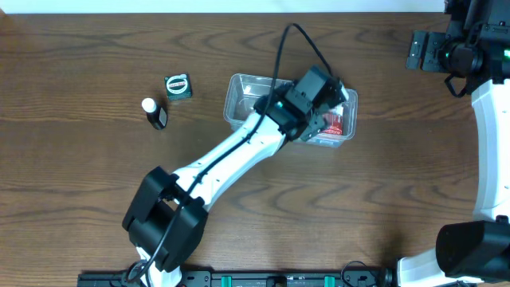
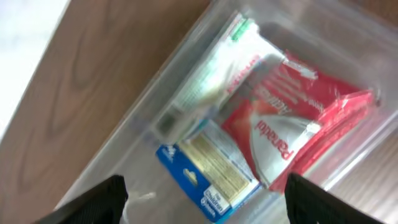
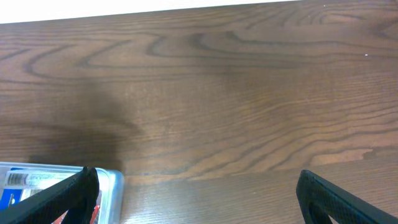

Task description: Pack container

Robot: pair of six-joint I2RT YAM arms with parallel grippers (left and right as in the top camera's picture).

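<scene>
A bench point(image 1: 80, 199) of dark brown wood with a strong wavy grain is seen filling nearly the whole overhead view. A pale white strip point(image 1: 358, 5) is shown beyond its far edge; whether it is wall or floor cannot be told. The wood is evenly lit, with a soft sheen

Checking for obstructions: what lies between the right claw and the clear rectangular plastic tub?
Only bare brown wooden table separates the right claw from the clear rectangular plastic tub, shown overhead.
</scene>
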